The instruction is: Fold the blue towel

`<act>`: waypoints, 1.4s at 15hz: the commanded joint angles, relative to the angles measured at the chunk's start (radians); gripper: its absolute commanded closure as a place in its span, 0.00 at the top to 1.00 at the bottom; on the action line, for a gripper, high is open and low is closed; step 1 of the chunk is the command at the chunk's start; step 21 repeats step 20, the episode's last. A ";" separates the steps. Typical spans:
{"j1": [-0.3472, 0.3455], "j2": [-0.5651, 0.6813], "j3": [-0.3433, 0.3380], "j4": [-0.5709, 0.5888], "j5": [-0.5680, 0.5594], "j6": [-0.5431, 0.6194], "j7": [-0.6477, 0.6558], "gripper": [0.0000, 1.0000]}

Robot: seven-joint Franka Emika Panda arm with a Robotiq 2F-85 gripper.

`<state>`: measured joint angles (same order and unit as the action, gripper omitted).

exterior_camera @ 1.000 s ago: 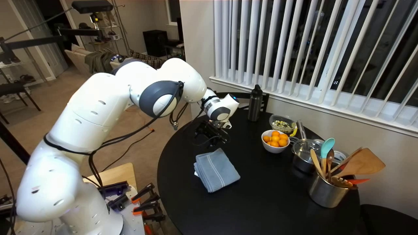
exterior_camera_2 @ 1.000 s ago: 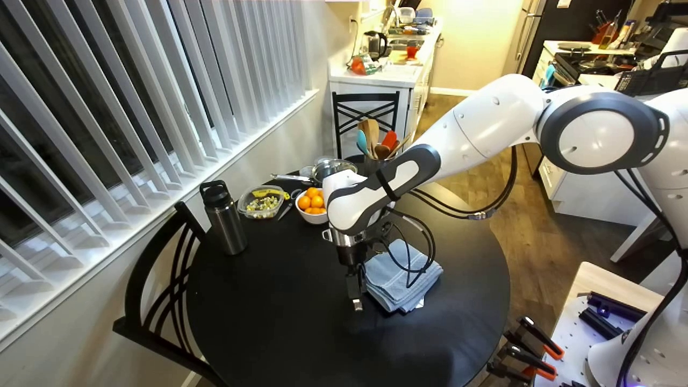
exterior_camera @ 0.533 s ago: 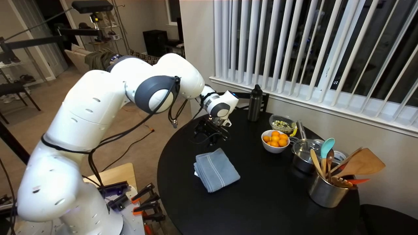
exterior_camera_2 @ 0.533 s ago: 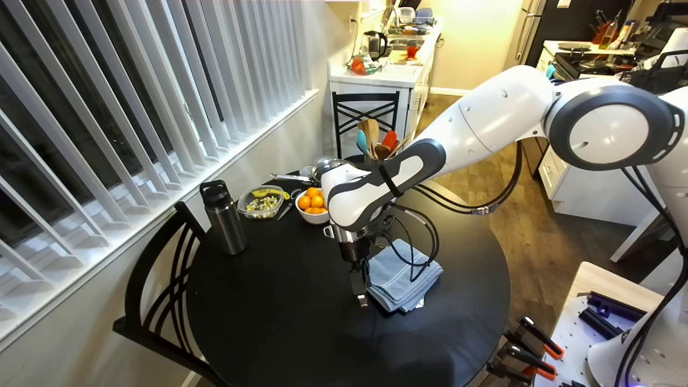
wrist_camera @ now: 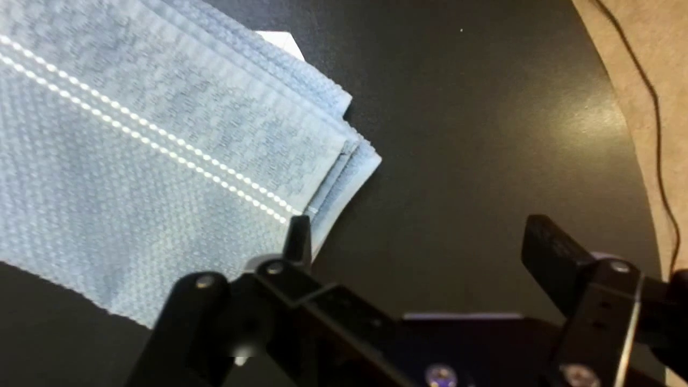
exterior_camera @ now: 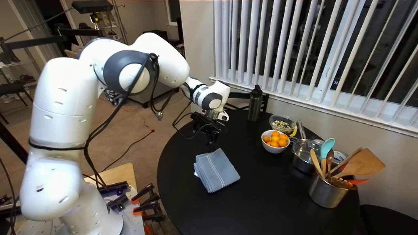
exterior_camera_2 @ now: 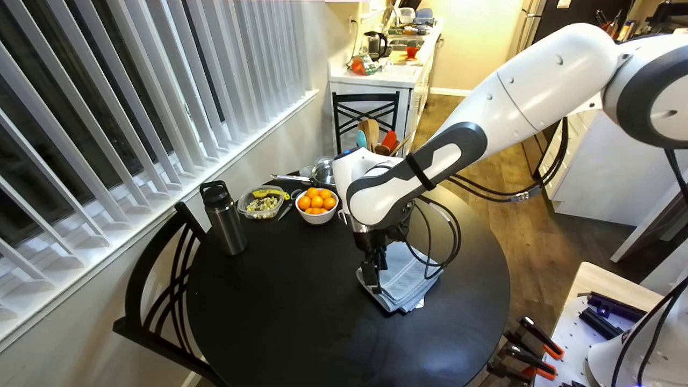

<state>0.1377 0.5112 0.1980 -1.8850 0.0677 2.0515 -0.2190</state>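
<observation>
Tool (wrist_camera: 418, 226) at bottom of wrist view, fingers spread wide; finger at left overlaps edge of towel (wrist_camera: 150, 161), cannot tell whether touching. Towel lies folded, layers stacked, on black worktop (exterior_camera: 277, 202): upper left of wrist view, lower middle of both exterior views. White tab (wrist_camera: 282, 43) juts from under it. In exterior view, bowl (exterior_camera: 275, 149) of oranges (exterior_camera: 275, 140) sits right of centre; bottle (exterior_camera: 255, 107) stands upright, upper right of centre; pot (exterior_camera: 302, 165) just right of bowl; steel canister (exterior_camera: 326, 195) holds utensils (exterior_camera: 364, 162), lower right.
</observation>
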 commanded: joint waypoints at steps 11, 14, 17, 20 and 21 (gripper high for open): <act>0.056 -0.304 -0.144 -0.313 -0.195 0.169 0.655 1.00; 0.038 -0.264 -0.131 -0.265 -0.167 0.129 0.611 1.00; 0.038 -0.272 -0.131 -0.273 -0.167 0.130 0.622 1.00; 0.038 -0.272 -0.132 -0.273 -0.167 0.130 0.622 1.00; 0.038 -0.272 -0.132 -0.273 -0.167 0.130 0.622 1.00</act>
